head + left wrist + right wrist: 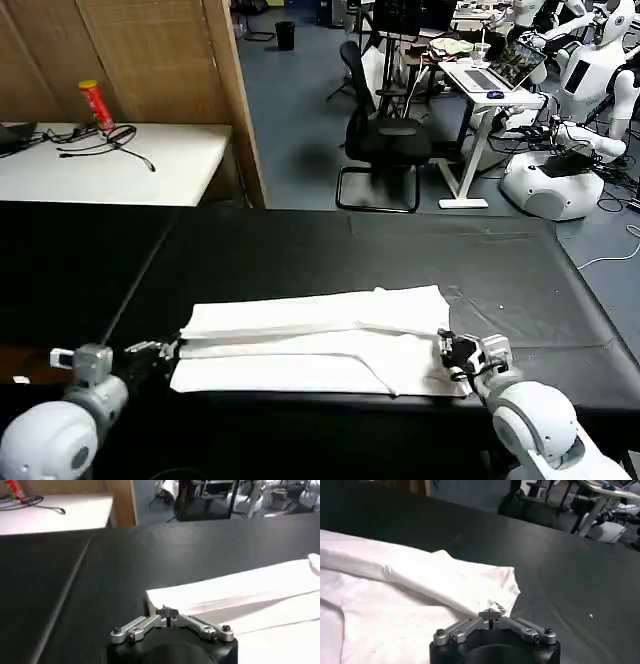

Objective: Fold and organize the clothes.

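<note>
The white T-shirt [315, 340] lies on the black desk [330, 245] as a long band, already doubled lengthwise, running from about 9 o'clock to 3 o'clock across the near part of the surface. Its plain side is up; faint reddish marks show through the cloth near the right end in the right wrist view.

Both arms are low and reach in from the near edge. The left gripper [150, 352] sits at the band's 9 o'clock end, and in its wrist view the fingers [175, 613] are drawn together at the tip, right at the cloth's corner. Whether any fabric is caught between them I can't make out. The right gripper [455, 355] is at the 3 o'clock end, near the front corner, fingers [496, 611] likewise closed to a point over the hem. It looks pinched on the edge layer, though I wouldn't swear to it.

The step in hand looks to be laying down the fold already made. To do it well, each side should lay its corner in line with the layer below. The two ends should come down evenly so the band stays taut and square. The upper fold bulges and sits skewed near the right end, so a slight outward pull before letting go would help flatten it.
</note>
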